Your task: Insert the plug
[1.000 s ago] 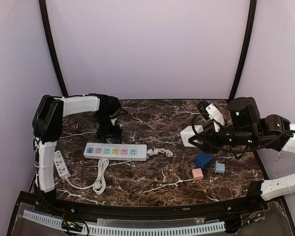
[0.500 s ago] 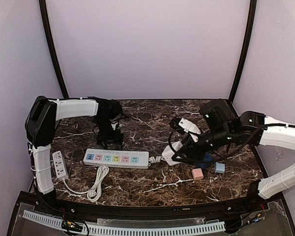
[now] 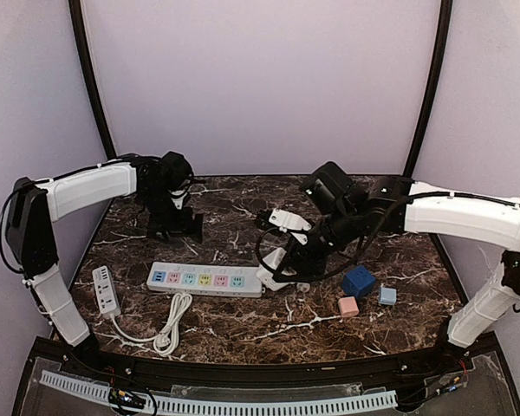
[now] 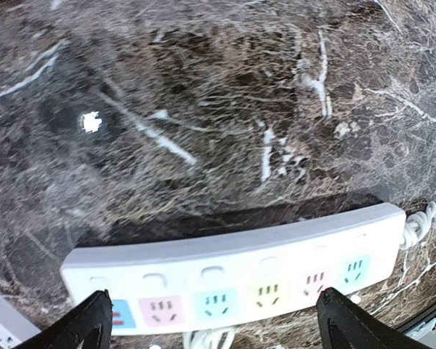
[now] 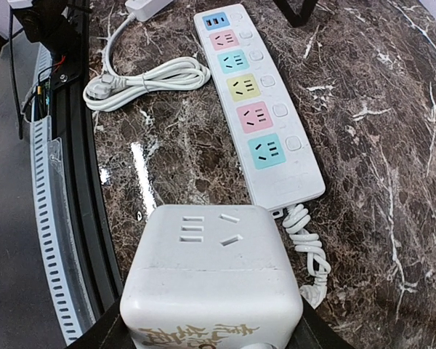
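The plug (image 5: 211, 276) is a white cube with socket slots on its face, and my right gripper (image 5: 211, 323) is shut on its sides. In the top view the plug (image 3: 276, 270) hangs at the right end of the white power strip (image 3: 204, 279), with the right gripper (image 3: 288, 260) just behind it. The power strip (image 5: 254, 109) has several coloured sockets in a row. My left gripper (image 3: 175, 227) stands open above the table behind the strip's left half. In the left wrist view the strip (image 4: 232, 269) lies between the spread fingers of the left gripper (image 4: 218, 323), which holds nothing.
A small white strip lies at the left, and its white cable (image 3: 175, 316) lies coiled toward the front. A blue cube (image 3: 358, 282), a pink cube (image 3: 348, 306) and a light blue cube (image 3: 387, 295) sit at the right. A short coiled cable (image 5: 309, 254) trails from the power strip's end.
My right arm has carried the plug leftward, from the right side to the strip's right end. The left gripper has opened wider and drawn back from the strip.
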Controlling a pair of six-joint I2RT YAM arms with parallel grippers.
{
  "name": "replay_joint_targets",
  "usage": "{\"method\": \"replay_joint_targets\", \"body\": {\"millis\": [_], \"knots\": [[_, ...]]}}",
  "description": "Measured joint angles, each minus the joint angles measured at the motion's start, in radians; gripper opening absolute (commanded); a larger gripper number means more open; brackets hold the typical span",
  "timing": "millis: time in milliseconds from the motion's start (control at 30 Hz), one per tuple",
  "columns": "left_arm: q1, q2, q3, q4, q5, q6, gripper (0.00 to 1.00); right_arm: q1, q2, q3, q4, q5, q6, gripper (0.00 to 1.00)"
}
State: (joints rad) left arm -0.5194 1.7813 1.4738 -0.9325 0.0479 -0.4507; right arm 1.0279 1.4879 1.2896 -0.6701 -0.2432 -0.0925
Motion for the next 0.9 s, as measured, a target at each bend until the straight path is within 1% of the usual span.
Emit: {"method": "replay_joint_targets", "body": {"millis": [200,333,433,567,767,900], "knots": [[0.071,-0.195,-0.173,-0.014,-0.061,0.003,0.99,0.000,0.166,0.163,-0.058,0.003,-0.061,0.00],[0.128,-0.263,-0.278,-0.024,-0.076,0.003,0.99,0.000,0.270,0.267,-0.079,0.012,-0.082,0.00],[0.164,-0.269,-0.337,-0.025,-0.074,0.006,0.99,0.000,0.310,0.291,-0.088,0.016,-0.094,0.00],[0.180,-0.266,-0.396,-0.002,-0.032,0.030,0.99,0.000,0.316,0.291,-0.107,0.016,-0.110,0.00],[0.203,-0.190,-0.426,0.071,0.064,0.080,0.98,0.000,0.314,0.290,-0.124,0.023,-0.121,0.00],[0.218,-0.143,-0.433,0.121,0.122,0.104,0.95,0.000,0.296,0.271,-0.127,0.028,-0.120,0.00]]}}
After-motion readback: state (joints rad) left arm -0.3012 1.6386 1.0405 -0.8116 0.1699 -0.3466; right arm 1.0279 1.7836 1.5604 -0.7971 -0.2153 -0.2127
